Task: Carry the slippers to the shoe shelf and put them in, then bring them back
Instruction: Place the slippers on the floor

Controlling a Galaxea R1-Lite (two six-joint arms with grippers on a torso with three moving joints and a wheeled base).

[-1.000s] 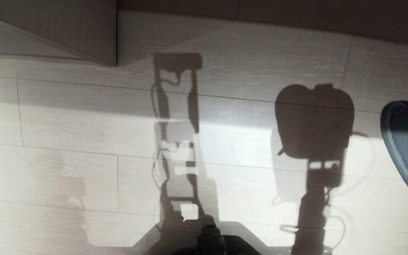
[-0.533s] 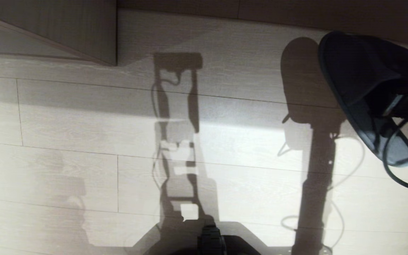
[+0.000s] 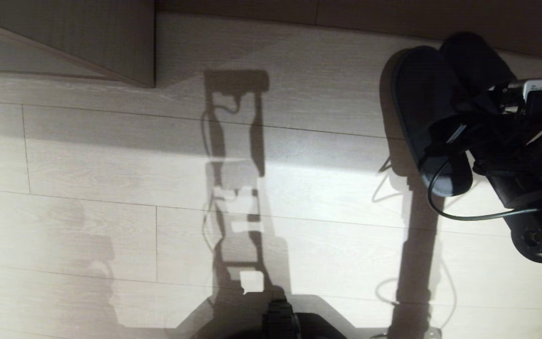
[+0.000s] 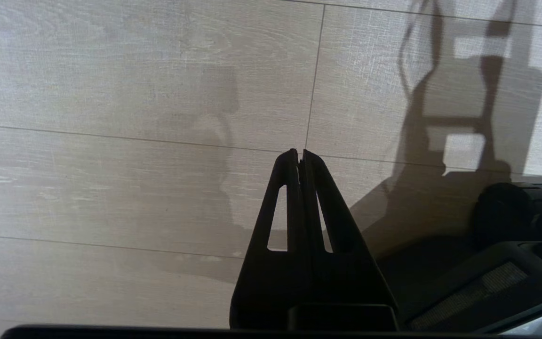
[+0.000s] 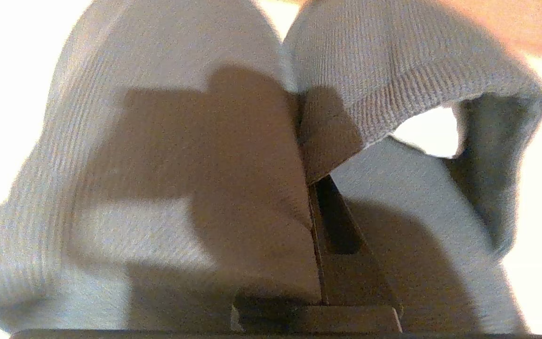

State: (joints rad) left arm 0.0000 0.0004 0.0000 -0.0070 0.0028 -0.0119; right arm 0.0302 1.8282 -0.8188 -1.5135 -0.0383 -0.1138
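The grey-blue fabric slippers (image 3: pixel 421 103) hang together over the floor at the upper right of the head view, dark in shadow, close to the far wall's base. My right gripper (image 3: pixel 459 129) is shut on them, its dark arm reaching in from the right edge. In the right wrist view the two slippers (image 5: pixel 158 141) fill the picture, and my right gripper (image 5: pixel 311 188) pinches their fabric, with one finger (image 5: pixel 341 226) showing. My left gripper (image 4: pixel 299 153) hangs shut and empty over bare floor. The shoe shelf is out of view.
A pale wood-grain panel corner (image 3: pixel 87 42) juts in at the top left. A dark skirting (image 3: pixel 346 14) runs along the far wall. My own base (image 3: pixel 280 320) shows at the bottom edge, and a black cable (image 3: pixel 468 216) loops under the right arm.
The right arm has swung the slippers in from the right edge, down and toward the far wall. The arm itself has come into the head view. The left arm has not moved.
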